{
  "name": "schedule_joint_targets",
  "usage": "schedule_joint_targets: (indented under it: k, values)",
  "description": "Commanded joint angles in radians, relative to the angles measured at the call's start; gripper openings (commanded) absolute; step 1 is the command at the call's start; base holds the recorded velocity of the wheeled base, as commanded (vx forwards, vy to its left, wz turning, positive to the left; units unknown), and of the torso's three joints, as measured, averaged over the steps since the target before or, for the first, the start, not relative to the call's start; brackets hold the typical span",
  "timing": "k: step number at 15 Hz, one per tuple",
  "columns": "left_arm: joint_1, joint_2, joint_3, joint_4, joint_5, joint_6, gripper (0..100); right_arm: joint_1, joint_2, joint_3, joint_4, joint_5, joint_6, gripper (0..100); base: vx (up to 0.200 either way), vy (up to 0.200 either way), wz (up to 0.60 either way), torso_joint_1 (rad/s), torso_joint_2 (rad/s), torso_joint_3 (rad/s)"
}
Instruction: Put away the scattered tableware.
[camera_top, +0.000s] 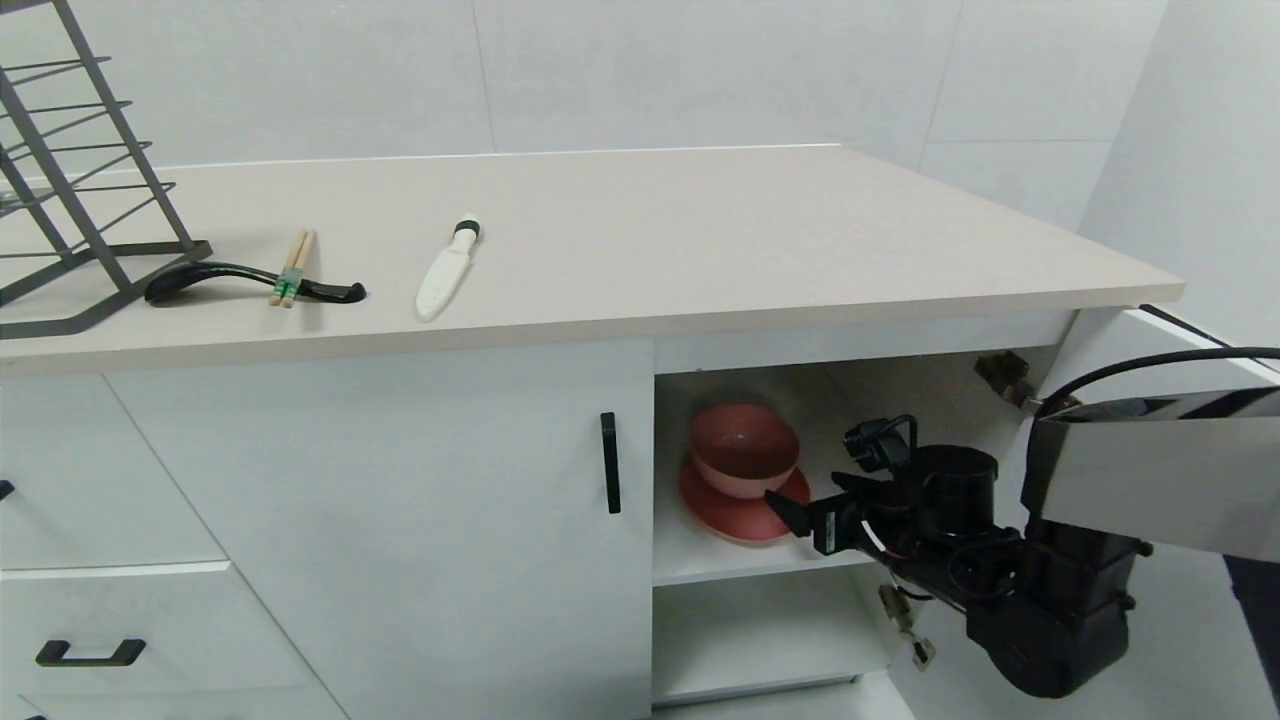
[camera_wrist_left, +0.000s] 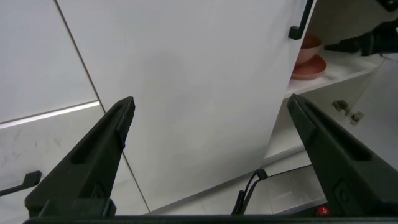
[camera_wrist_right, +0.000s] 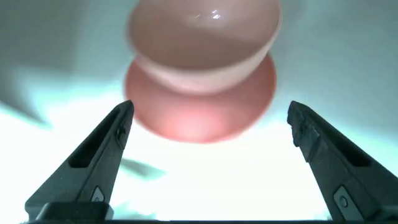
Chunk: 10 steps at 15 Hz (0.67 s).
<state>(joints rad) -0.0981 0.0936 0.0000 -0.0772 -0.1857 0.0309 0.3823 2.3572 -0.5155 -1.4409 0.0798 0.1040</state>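
Bowl (camera_top: 745, 448) on plate (camera_top: 742, 512) near shelf's (camera_top: 700, 563) front, room behind

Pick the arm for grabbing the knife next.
Left, likely. The knife lies left on the counter; the right end effector is open down in the cabinet by the bowl; the left end effector is open and empty.

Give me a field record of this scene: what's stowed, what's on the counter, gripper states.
stowed: pink bowl sitting on pink plate, upper shelf of the open cabinet
on counter: black spoon with chopsticks lying across its handle; white knife apart, to their right
rack: wire dish rack at the counter's left end
right gripper: open, empty, at the cabinet opening facing the plate
left gripper: open, empty, facing the closed cabinet door
not yet put away: spoon, chopsticks, knife
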Motion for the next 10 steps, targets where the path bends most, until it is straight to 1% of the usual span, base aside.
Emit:
schedule_joint_targets:
  k: [1, 3, 4, 6, 8, 9, 10]
  values:
    - [0.000, 0.005, 0.000, -0.001, 0.000, 0.000, 100, 0.021, -0.121, 0.150, -0.061, -0.005, -0.009, 100, 0.000, 0.000, 0.00, 0.000, 0.00, 0.000]
    - [0.000, 0.005, 0.000, -0.001, 0.000, 0.000, 100, 0.027, -0.181, 0.292, -0.130, -0.020, -0.052, 100, 0.000, 0.000, 0.00, 0.000, 0.00, 0.000]
    - [0.000, 0.005, 0.000, -0.001, 0.000, 0.000, 100, 0.027, -0.220, 0.368, -0.130, -0.038, -0.095, 100, 0.000, 0.000, 0.00, 0.000, 0.00, 0.000]
    - [0.000, 0.005, 0.000, 0.001, 0.000, 0.000, 100, 0.040, -0.346, 0.463, -0.130, -0.068, -0.112, 100, 0.000, 0.000, 0.00, 0.000, 0.00, 0.000]
    - [0.000, 0.005, 0.000, 0.001, 0.000, 0.000, 100, 0.052, -0.449, 0.502, -0.130, -0.071, -0.110, 100, 0.000, 0.000, 0.00, 0.000, 0.00, 0.000]
    - [-0.002, 0.005, 0.000, 0.001, 0.000, 0.000, 100, 0.049, -0.552, 0.516, -0.130, -0.101, -0.107, 100, 0.000, 0.000, 0.00, 0.000, 0.00, 0.000]
    - [-0.002, 0.005, 0.000, -0.001, 0.000, 0.000, 100, 0.047, -0.589, 0.516, -0.130, -0.117, -0.109, 100, 0.000, 0.000, 0.00, 0.000, 0.00, 0.000]
